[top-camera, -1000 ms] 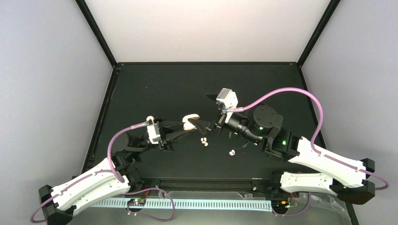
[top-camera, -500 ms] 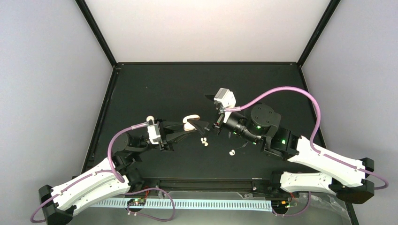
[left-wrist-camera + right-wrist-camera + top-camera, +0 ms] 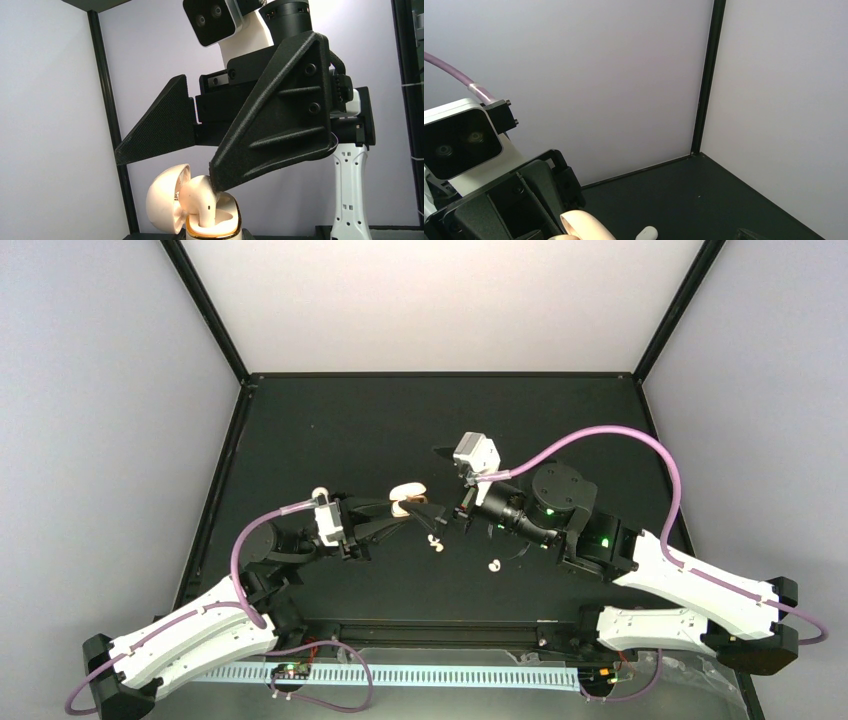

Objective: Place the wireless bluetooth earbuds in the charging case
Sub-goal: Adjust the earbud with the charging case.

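Pinched the open charging case between left jaws; held right jaws spread wide, one tip touching a bean-shaped earbud seated in it. Saw three more earbuds loose on the worktop nearby.

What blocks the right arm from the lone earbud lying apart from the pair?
Probably nothing: the lone earbud lies uncovered on the table, near the right gripper, which is open. It would first draw back from the charging case.
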